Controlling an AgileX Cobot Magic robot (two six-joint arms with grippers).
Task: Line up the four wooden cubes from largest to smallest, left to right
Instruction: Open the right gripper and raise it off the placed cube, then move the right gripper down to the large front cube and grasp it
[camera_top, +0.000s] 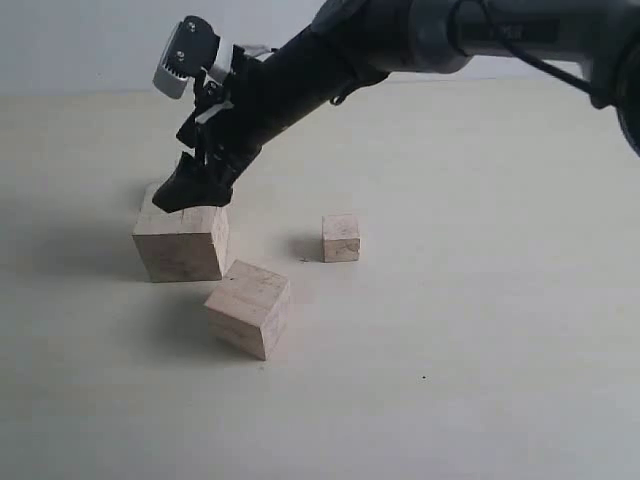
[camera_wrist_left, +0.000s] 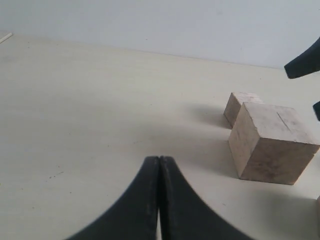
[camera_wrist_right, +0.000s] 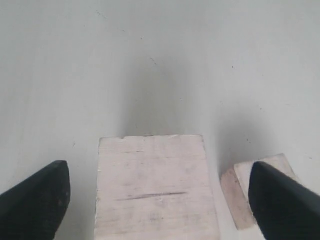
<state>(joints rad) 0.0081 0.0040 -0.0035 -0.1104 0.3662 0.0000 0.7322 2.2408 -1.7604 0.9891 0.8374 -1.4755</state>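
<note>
- The large cube (camera_top: 180, 245) stands on the table (camera_top: 480, 350), leftmost of the cubes I can see, so the first place of the row seems taken.
- The right gripper (camera_top: 192, 195) hangs just above the large cube. Its jaws are spread wide, one on each side, with a gap to the wood. It holds nothing.
- The medium cube (camera_top: 248, 308) lies just beside the large cube, on the exterior camera's side and a little to the right. It is turned askew and out of line, so I judge it needs moving and squaring.
- The small cube (camera_top: 341, 238) sits well apart to the right of the large cube, about level with it.
- The left gripper (camera_wrist_left: 159, 165) is pressed closed with nothing in it, apart from the large cube.
- Count: three cubes are sure. In the left wrist view a half-hidden cube (camera_wrist_left: 240, 107) shows behind the large cube. It is perhaps the fourth, or only the small cube.
- Also two grippers and one table.
- Left to do, as I judge: the three places to the right of the large cube.
</note>
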